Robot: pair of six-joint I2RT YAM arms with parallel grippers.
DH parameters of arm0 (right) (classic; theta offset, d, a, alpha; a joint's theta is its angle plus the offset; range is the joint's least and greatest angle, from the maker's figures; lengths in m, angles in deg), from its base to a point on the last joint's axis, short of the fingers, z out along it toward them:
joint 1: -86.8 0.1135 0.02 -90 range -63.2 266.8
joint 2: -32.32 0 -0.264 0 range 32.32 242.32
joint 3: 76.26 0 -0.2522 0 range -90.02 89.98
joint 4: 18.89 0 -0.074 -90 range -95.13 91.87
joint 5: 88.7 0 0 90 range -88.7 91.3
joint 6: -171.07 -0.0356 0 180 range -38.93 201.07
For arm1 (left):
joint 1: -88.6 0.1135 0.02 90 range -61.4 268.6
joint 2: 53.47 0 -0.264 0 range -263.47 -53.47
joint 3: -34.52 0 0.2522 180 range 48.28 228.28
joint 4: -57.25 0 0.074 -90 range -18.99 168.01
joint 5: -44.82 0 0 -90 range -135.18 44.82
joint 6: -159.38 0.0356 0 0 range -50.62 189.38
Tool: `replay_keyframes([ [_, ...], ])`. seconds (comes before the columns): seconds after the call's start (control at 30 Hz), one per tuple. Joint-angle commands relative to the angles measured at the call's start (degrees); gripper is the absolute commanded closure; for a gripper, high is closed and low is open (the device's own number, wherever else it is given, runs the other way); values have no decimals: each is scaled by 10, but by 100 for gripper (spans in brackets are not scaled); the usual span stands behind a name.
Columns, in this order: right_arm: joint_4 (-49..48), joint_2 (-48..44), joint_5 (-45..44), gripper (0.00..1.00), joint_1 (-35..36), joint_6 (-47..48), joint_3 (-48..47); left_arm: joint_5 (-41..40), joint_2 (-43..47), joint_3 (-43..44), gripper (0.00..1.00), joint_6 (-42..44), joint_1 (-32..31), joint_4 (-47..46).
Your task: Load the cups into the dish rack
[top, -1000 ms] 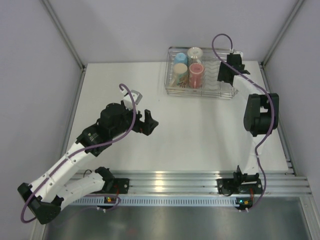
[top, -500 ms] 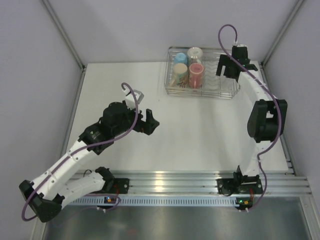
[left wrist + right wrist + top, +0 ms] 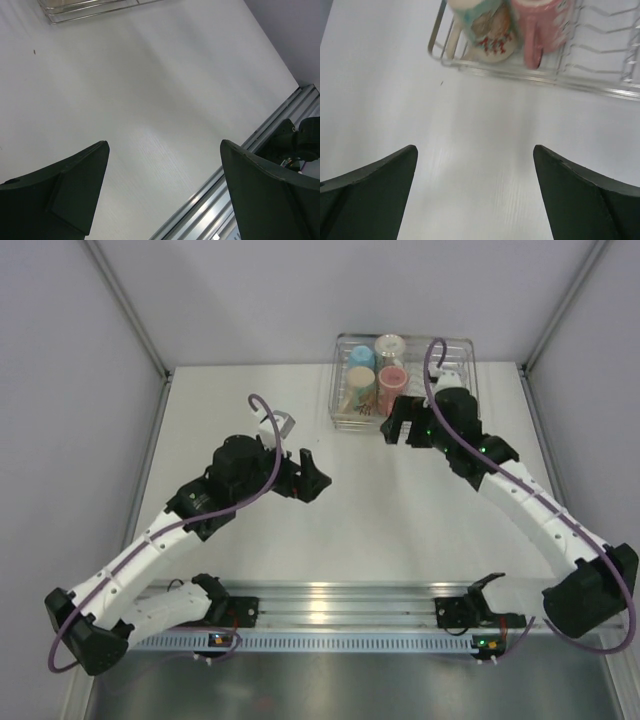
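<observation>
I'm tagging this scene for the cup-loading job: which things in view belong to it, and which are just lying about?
Job:
- dish rack
- inside it: cream floral mug, pink tumbler, light blue cup, pale cup
- left gripper and right gripper, both open

Not the job:
- table
- aluminium rail
- no stray items seen
</observation>
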Motion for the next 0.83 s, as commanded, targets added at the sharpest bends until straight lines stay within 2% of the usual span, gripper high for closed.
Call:
replay_keyframes([
  [0.0, -22, -71, 13, 1, 49, -37, 53, 26, -2, 42, 2, -14, 0, -49],
  [0.17, -59, -196, 30, 1, 85, -49, 178, -5, 45, 15, 2, -48, 0, -101],
  [0.27, -113, -280, 41, 1, 85, -77, 266, 0, 78, -56, 2, -91, 0, -205],
  [0.33, -100, -324, 36, 1, 86, -76, 295, 13, 85, -87, 2, -107, 0, -247],
  [0.4, -66, -375, -2, 0, 85, -64, 307, 21, 76, -100, 3, -105, 0, -246],
  [0.57, -57, -421, -8, 1, 86, -61, 310, 27, 76, -103, 3, -101, 0, -237],
  [0.8, -64, -426, 1, 1, 86, -74, 312, 17, 94, -110, 3, -108, 0, -226],
])
